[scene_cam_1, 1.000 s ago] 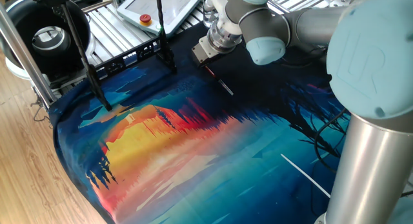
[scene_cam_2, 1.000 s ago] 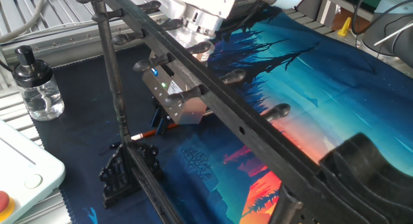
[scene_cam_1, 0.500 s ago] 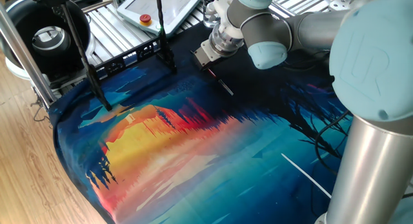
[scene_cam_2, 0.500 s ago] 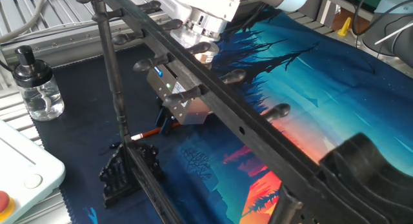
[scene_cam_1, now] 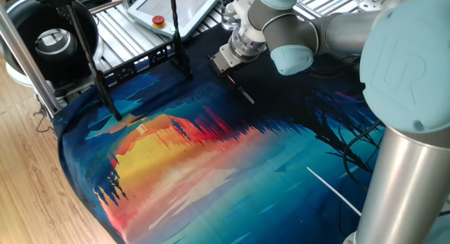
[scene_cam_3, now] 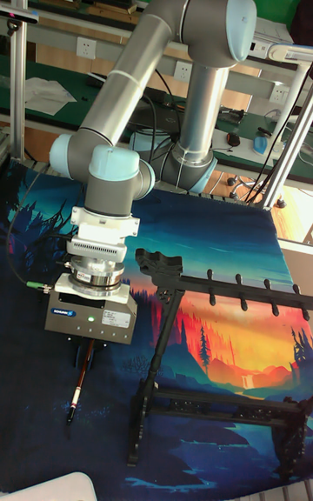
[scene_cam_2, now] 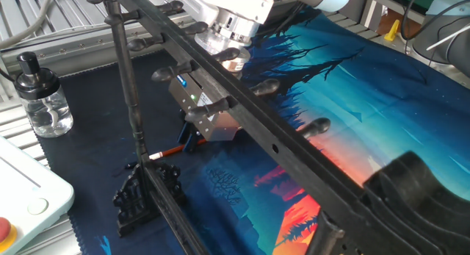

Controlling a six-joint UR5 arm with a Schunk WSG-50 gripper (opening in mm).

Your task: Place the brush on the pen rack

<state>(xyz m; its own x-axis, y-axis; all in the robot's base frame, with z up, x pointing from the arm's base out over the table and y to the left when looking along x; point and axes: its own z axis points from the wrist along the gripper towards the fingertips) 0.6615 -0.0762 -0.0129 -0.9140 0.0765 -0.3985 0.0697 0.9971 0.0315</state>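
The brush [scene_cam_1: 240, 90] lies slanted on the dark part of the mat, and its whitish end [scene_cam_2: 156, 156] points toward the rack's foot. My gripper [scene_cam_1: 225, 71] points down at a tilt over the brush's other end. In the tall fixed view the brush [scene_cam_3: 77, 388] sticks out from under the gripper [scene_cam_3: 88, 348], whose fingers sit close together on the shaft. The grey gripper body hides most of the fingers [scene_cam_2: 188, 142]. The pen rack [scene_cam_1: 138, 61], a black frame with a toothed bar [scene_cam_3: 235, 290] between thin posts, stands apart from the brush.
A small clear bottle [scene_cam_2: 41, 99] with a black pump top stands on the mat's dark corner. A white pendant with a red button [scene_cam_1: 159, 20] lies on ribbed aluminium rails behind the rack. A long white strip [scene_cam_1: 332, 190] lies on the blue area.
The gripper and wrist shifted a little sideways over the brush between one second and half a second ago, then held still. The brush has barely moved.
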